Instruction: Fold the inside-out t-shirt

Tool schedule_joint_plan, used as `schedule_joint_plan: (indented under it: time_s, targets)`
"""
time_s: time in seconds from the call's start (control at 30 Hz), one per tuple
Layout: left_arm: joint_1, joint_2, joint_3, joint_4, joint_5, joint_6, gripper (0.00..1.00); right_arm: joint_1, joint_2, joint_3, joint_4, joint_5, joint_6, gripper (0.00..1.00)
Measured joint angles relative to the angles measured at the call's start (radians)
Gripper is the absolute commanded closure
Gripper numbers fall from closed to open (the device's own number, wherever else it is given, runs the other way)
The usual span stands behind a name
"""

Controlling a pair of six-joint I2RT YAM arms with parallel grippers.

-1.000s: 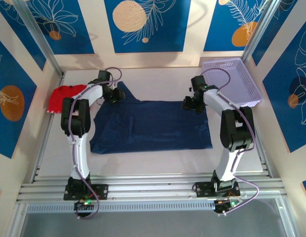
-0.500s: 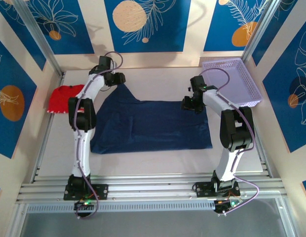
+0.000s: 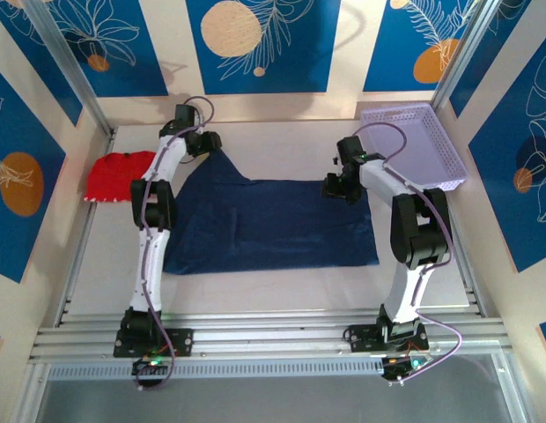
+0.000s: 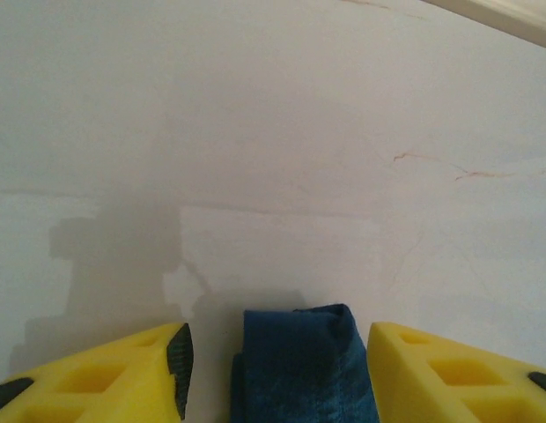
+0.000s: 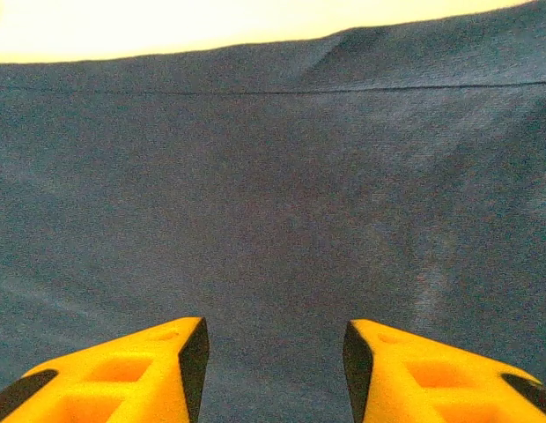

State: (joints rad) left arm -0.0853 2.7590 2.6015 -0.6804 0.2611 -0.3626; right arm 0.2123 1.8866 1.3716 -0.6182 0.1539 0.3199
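Note:
The inside-out t-shirt (image 3: 273, 220) is dark navy and lies spread flat across the middle of the table. Its far-left corner is drawn out into a point toward the back. My left gripper (image 3: 213, 141) sits at that point. In the left wrist view the narrow blue cloth tip (image 4: 295, 370) lies between the yellow fingers with a gap on each side, so the left gripper (image 4: 275, 352) is open. My right gripper (image 3: 335, 187) hovers at the shirt's far-right edge. It is open (image 5: 274, 344) over flat navy cloth (image 5: 273, 176), with nothing between its fingers.
A small bright red garment (image 3: 119, 172) lies at the far left of the table, beside the left arm. A lavender basket (image 3: 418, 145) stands at the far right corner. Bare white table (image 4: 273, 132) stretches beyond the sleeve tip toward the back wall.
My left gripper moved toward the back, to the point at the shirt's far-left corner, and its jaws have spread apart from the cloth. The right arm has stayed put.

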Motion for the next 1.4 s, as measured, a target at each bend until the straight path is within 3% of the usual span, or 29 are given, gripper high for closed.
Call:
schedule_joint_plan:
  time_s: [0.7,0.87,1.2,1.4]
  targets:
    - [0.025,0.026,0.013,0.021,0.098,-0.059,0.95,0.018,0.048,0.041,-0.011,0.013,0.0,0.53]
    - [0.03,0.026,0.013,0.037,0.103,-0.068,1.0,0.001,0.067,0.126,-0.048,0.078,0.021,0.51]
    - [0.031,0.021,0.013,0.037,0.132,-0.076,1.0,-0.125,0.231,0.311,-0.125,0.214,0.091,0.52]
    - [0.031,0.006,0.013,0.036,0.142,-0.076,1.0,-0.155,0.338,0.409,-0.184,0.221,0.106,0.52]
